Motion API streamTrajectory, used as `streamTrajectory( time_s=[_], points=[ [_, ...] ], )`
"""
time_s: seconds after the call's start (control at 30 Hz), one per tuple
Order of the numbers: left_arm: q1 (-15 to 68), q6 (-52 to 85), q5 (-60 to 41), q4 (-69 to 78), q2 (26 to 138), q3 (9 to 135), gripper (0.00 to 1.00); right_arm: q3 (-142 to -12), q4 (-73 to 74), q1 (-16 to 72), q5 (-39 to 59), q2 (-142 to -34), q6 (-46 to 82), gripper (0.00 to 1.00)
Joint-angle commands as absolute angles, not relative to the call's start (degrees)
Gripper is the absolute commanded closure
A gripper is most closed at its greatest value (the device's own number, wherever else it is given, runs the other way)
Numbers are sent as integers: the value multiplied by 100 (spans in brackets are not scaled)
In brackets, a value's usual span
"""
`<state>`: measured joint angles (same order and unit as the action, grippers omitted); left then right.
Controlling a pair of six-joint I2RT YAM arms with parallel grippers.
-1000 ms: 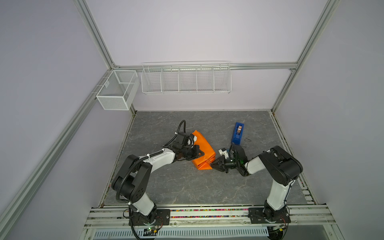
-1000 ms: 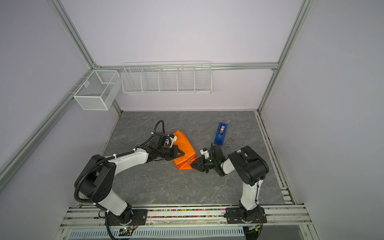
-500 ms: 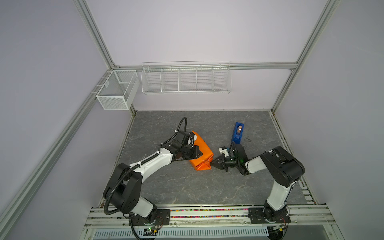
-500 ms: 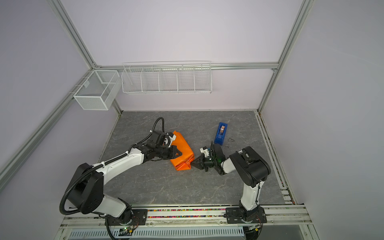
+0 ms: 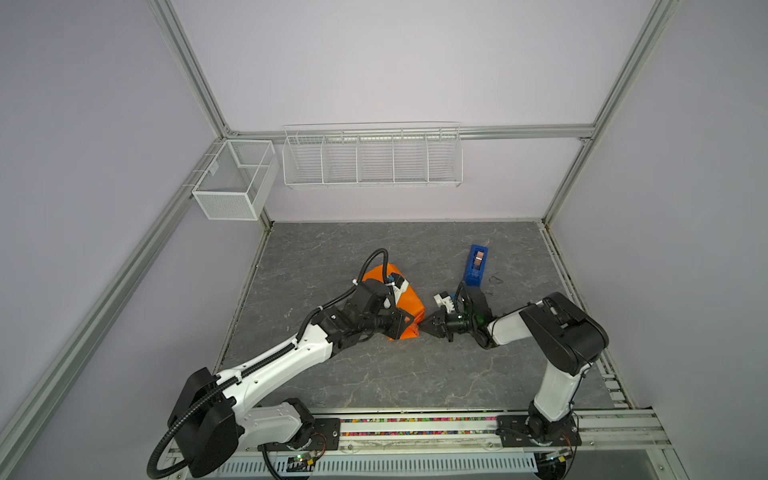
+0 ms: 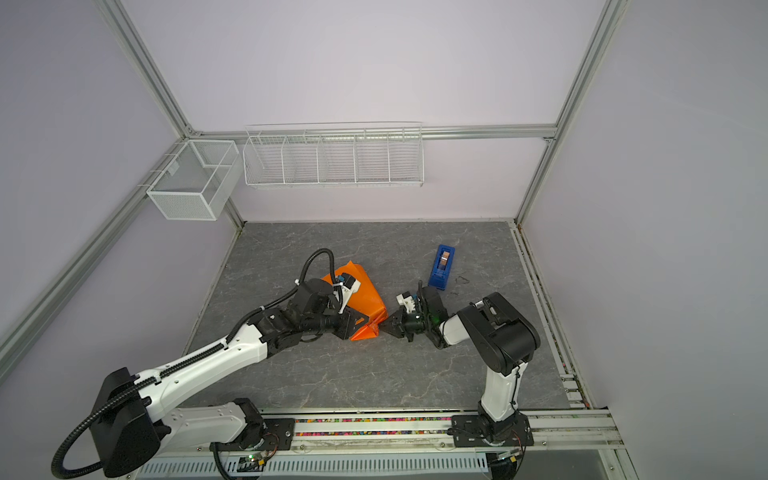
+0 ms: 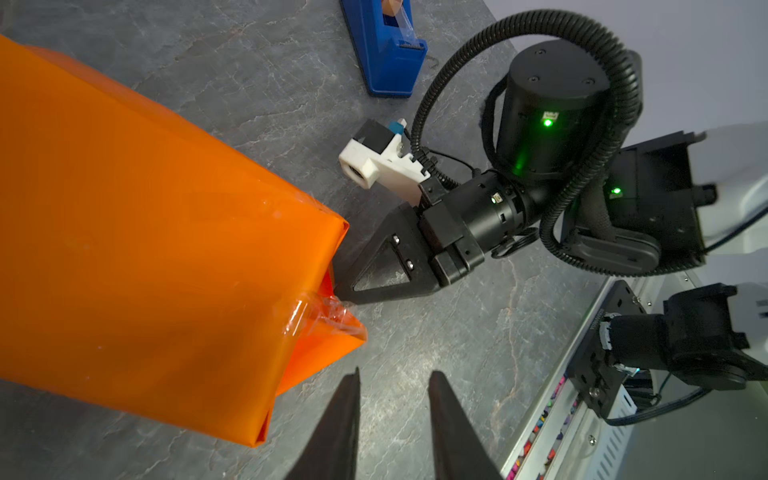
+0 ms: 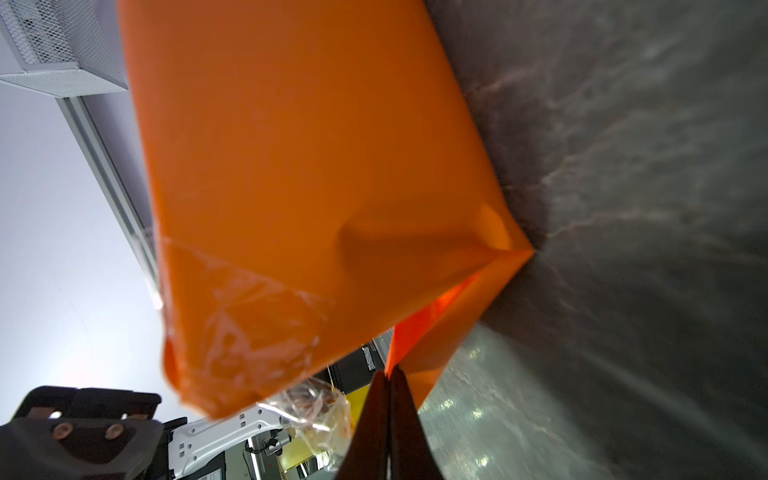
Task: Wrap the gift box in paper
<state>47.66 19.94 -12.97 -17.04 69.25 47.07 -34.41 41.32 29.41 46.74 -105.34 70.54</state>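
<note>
Standing by the table [image 7: 457, 328], I see the right gripper [image 7: 338, 293] closed tight, its tips pinching the point of a folded flap of the paper [image 7: 145, 249] at the parcel's end. The left gripper [image 7: 395, 374] hangs just beside that same end, its jaws a narrow gap apart with nothing between them, clear of the wrap. The gift box is hidden inside the orange wrap, which runs back alongside the left gripper. Crumpled clear tape [image 7: 316, 318] sits right by the right gripper's tips. The blue tape dispenser [image 7: 386, 54] stands apart, off beside the right gripper's wrist.
</note>
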Motion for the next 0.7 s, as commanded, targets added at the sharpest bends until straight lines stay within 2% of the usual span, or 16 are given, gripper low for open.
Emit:
streamTrajectory(
  time_s=[0.0,0.17,0.3,0.67],
  points=[
    [4857,2636,-1681,-1273,6960,4143,75,-3606,4046,2995,4616,-10503,7172,93],
    [5352,2632,-1828,-1050,6983,3573,82,-3687,3907,3046,4595,-10494,7119,93],
    [5432,2628,-1793,-680,7256,3296,82,-3707,3842,3094,4551,-10485,7088,93],
    [5437,2547,-875,-618,8262,3622,81,-3793,3789,3205,4458,-10512,7084,93]
  ],
)
